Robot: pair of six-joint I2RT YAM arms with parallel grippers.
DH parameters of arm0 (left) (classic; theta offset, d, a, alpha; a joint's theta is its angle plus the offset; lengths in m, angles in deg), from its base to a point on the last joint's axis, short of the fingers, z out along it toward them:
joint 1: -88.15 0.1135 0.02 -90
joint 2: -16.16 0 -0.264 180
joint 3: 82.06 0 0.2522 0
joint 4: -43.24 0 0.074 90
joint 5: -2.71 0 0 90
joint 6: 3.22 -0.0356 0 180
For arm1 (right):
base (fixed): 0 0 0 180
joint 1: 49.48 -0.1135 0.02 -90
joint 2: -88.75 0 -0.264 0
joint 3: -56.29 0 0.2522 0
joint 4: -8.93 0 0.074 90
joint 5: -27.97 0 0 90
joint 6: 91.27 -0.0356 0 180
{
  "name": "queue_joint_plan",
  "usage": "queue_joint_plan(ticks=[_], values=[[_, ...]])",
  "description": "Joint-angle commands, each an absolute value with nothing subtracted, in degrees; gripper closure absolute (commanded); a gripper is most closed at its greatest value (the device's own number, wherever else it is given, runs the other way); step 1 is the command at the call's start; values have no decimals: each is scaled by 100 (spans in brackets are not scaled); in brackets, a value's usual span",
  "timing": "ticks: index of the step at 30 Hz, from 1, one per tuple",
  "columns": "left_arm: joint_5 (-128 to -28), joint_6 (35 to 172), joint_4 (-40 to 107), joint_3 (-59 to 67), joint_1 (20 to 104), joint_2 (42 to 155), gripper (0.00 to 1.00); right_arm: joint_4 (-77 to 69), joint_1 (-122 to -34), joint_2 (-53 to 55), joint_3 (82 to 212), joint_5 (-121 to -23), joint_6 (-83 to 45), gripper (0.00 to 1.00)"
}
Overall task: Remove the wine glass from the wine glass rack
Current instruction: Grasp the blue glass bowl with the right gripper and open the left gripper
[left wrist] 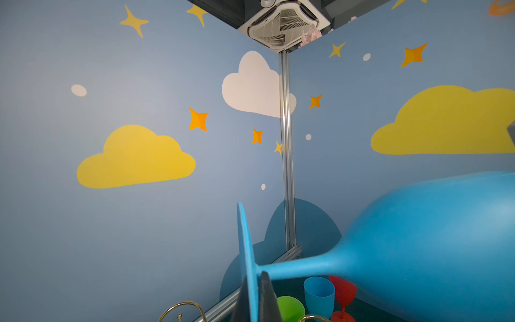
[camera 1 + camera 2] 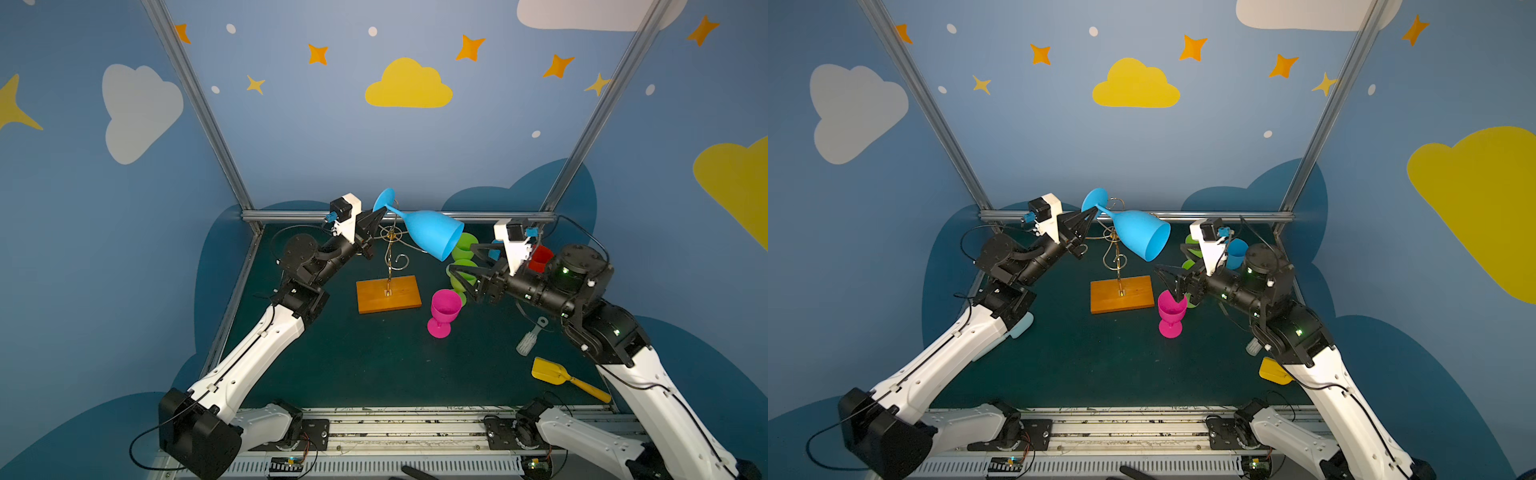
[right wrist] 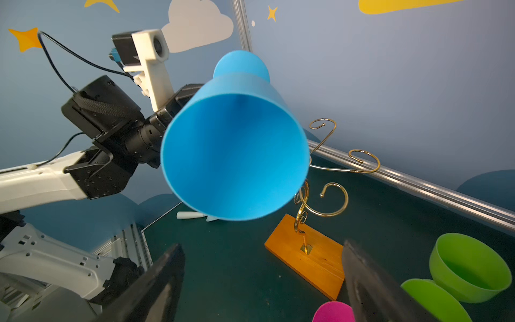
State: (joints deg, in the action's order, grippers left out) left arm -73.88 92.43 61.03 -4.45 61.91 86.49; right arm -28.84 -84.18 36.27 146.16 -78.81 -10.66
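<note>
My left tool (image 2: 383, 212) pinches the wine glass (image 2: 434, 235) by its foot, tipping it off the wine glass rack (image 2: 374, 297) (right tool (image 2: 461, 259) wide, empty).

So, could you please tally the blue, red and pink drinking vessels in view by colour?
Blue: 2, the blue wine glass and the blue cup
Red: 1, the red glass
Pink: 1, the pink goblet
Total: 4
</note>
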Motion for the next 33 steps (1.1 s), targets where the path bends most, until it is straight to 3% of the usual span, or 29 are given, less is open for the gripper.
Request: queue_joint_plan(ticks=[1, 13, 16, 19, 21, 27, 30, 33], values=[[-7429, 9738, 6447, -444, 6214, 8525, 97, -2562, -8337, 3773, 14559, -7741, -1300, 14], [-7096, 9885, 6420, -538, 6210, 8420, 97, -2290, -8251, 2905, 15208, -7570, -1347, 18], [-6964, 10040, 6435, -574, 6207, 8413, 97, -2240, -8240, 2603, 15475, -7749, -1357, 23], [-6919, 10085, 6455, -629, 6205, 8395, 97, -2148, -8239, 2404, 15632, -7943, -1405, 39], [-6900, 10085, 6450, -671, 6207, 8371, 97, -2061, -8235, 2347, 15675, -8041, -1469, 56], [-6857, 10034, 6464, -722, 6208, 8374, 97, -1944, -8243, 2301, 15674, -8224, -1610, 86], [-6866, 10015, 6463, -713, 6213, 8379, 97, -1900, -8238, 2343, 15615, -8281, -1667, 98], [-6909, 9984, 6463, -718, 6206, 8385, 92, -1841, -8236, 2435, 15520, -8241, -1689, 100]])
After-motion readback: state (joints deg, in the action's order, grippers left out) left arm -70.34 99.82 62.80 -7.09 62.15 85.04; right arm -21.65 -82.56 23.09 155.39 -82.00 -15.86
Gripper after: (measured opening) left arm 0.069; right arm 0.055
